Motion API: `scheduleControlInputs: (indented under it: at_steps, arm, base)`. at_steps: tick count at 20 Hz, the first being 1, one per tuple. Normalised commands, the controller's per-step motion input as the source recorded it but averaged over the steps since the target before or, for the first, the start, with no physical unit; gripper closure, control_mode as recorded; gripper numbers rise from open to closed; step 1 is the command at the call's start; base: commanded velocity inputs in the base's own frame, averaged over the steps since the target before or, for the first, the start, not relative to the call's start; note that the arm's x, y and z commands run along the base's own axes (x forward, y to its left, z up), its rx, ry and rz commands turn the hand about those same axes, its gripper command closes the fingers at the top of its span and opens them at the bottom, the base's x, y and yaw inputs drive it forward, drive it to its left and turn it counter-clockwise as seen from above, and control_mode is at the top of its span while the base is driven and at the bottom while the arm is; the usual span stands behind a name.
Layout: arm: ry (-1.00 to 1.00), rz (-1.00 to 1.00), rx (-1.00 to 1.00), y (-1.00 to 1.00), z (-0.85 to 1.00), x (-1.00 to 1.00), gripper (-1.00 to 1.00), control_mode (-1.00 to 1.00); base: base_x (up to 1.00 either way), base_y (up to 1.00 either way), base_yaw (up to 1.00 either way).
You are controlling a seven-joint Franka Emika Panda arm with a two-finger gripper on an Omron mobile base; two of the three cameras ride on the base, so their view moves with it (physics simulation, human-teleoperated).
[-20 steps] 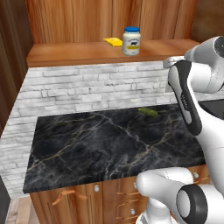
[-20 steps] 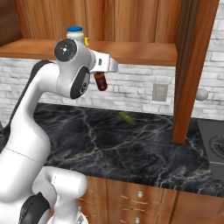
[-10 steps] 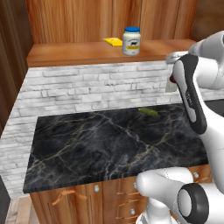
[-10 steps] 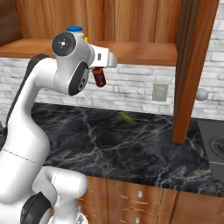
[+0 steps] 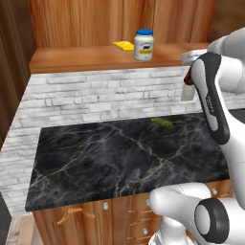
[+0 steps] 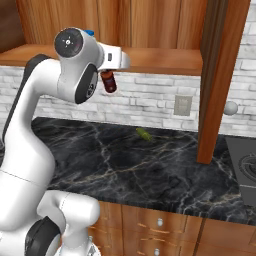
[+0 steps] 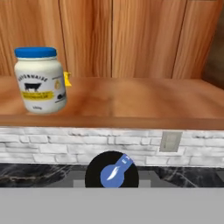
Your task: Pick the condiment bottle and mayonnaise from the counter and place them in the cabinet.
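My gripper [image 6: 108,75] is shut on the condiment bottle [image 6: 108,82], a slim dark red bottle held in the air just below the front edge of the cabinet shelf [image 6: 160,60]. In the hand view the bottle's black cap [image 7: 111,170] sits at the bottom centre. The mayonnaise [image 5: 143,45], a white jar with a blue lid, stands upright on the cabinet shelf [image 5: 81,58], left of the gripper; in the hand view the jar [image 7: 40,81] is at the upper left. Below lies the black marble counter [image 5: 95,162].
A yellow object [image 5: 123,45] lies on the shelf behind the jar. A small green item [image 5: 161,123] rests at the back of the counter. A wall outlet [image 6: 182,105] is set in the white brick. At right stand a wooden post [image 6: 220,75] and a stove [image 6: 245,165].
The arm has lifted the bottle a little higher, closer to the shelf's front edge. The jar has not moved.
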Motion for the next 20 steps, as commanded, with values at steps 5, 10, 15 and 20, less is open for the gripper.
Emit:
scheduleControlInputs:
  at_steps: [5,10,15,20]
  arm:
    - [0.00,0.04,0.00,0.17,0.17,0.00,1.00,-1.00]
    - [-0.09,0.04,0.00,0.04,0.04,0.00,1.00,-1.00]
    - [-0.12,0.06,0.00,0.00,0.11,0.06,1.00,-1.00]
    - [-0.04,0.02,0.00,0.00,0.19,0.15,1.00,-1.00]
  base:
    - [0.00,0.00,0.00]
    - [0.00,0.00,0.00]
    - [0.00,0.00,0.00]
    - [0.00,0.00,0.00]
